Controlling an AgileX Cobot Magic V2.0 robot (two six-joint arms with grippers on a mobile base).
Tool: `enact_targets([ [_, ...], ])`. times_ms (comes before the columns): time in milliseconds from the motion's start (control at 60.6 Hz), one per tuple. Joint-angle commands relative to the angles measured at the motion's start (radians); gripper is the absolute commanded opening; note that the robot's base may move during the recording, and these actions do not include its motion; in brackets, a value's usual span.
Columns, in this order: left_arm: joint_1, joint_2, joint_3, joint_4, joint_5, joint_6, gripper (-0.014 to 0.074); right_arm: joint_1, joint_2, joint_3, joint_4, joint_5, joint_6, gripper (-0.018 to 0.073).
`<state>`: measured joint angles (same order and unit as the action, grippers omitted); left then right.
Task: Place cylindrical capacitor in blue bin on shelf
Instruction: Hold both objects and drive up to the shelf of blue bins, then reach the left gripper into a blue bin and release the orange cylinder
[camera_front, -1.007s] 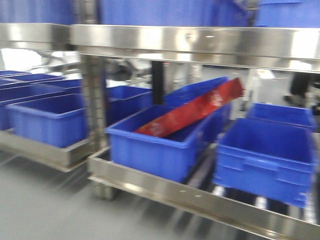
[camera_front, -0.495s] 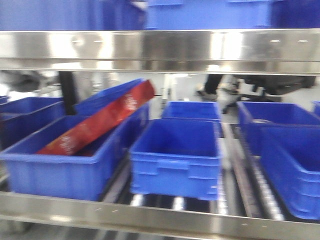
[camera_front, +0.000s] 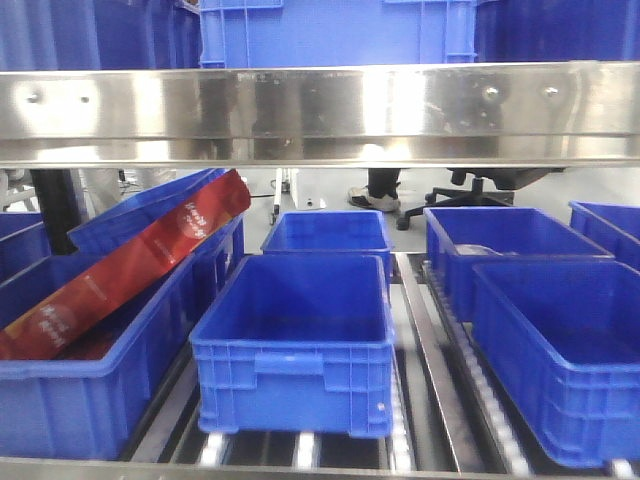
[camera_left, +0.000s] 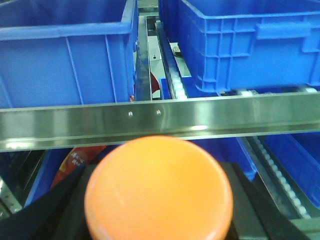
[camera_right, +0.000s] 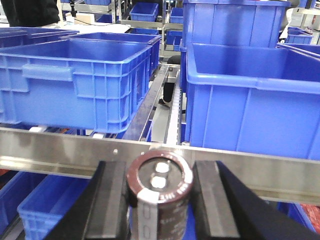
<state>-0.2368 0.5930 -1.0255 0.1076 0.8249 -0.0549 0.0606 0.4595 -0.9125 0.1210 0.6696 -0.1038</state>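
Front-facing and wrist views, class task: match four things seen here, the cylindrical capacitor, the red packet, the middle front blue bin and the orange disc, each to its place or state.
Column 1
1. cylindrical capacitor
2. red packet
3. middle front blue bin
4. orange disc

Column 2
A. empty
B. held upright in the right gripper
C. leaning tilted in the left blue bin
D. filling the foreground of the left wrist view

Pairs: 1-B, 2-C, 3-A, 4-D
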Motion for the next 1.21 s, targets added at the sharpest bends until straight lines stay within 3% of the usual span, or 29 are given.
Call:
enact_targets([
  [0,-0.007,-0.007,-0.004,0.0,-0.028,0.0,-0.0111,0.0,-0.004,-0.004,-0.003,-0.028,-0.003,-0.0132],
  [1189,-0.007,-0.007,-0.004,0.0,-0.028,0.0,-0.0111,0.0,-0.004,-0.004,-0.003,-0.034,-0.003,-0.0132],
])
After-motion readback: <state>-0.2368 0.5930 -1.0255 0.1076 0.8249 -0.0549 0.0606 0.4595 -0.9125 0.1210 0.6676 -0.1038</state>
